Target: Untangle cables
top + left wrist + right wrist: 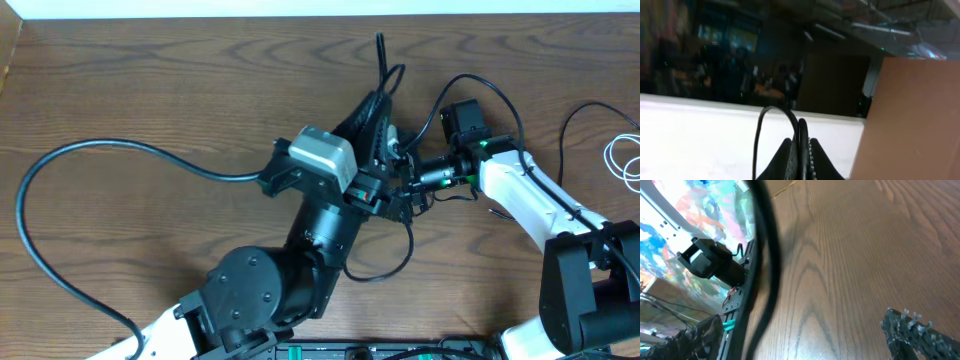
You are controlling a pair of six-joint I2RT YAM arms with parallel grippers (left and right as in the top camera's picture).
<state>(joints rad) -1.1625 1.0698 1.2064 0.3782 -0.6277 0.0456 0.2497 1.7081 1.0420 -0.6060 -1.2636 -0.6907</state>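
Observation:
My left arm's own black wire (100, 148) sweeps in a wide loop across the left of the table and runs up to the wrist. My left gripper (383, 100) points toward the far edge and is shut on a black cable (802, 145), which arches up and over to the left of the fingers. Just right of it, my right gripper (405, 190) stands open. In the right wrist view a stretch of black cable (765, 255) passes near the left finger, clear of the right finger (920, 335). The white cable (625, 160) lies coiled at the far right edge.
The left arm's bulky black base (260, 295) fills the front middle. The right arm's white link (525, 195) reaches in from the lower right. Thicker black arm wires (470, 85) arc above the right wrist. A white wall (320, 8) borders the far edge.

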